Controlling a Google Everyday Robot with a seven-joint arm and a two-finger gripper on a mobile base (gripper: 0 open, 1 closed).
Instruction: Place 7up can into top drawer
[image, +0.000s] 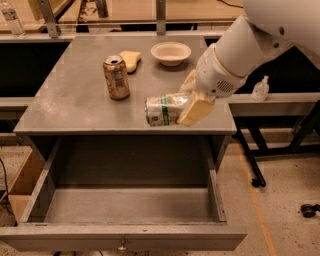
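Observation:
The 7up can (164, 108), silvery-white with a green band, lies sideways in the air over the front right part of the cabinet top. My gripper (189, 102) is shut on its right end, with one cream finger (196, 111) in front of it. The white arm comes in from the upper right. The top drawer (125, 202) is pulled out wide below the cabinet top and its grey inside holds nothing. Its front panel with a small metal knob (120, 245) is at the bottom of the view.
An orange-brown can (116, 76) stands upright on the grey cabinet top (75, 100). A yellow sponge (130, 60) and a white bowl (171, 52) sit at the back. A small clear bottle (260, 89) stands on a shelf at the right.

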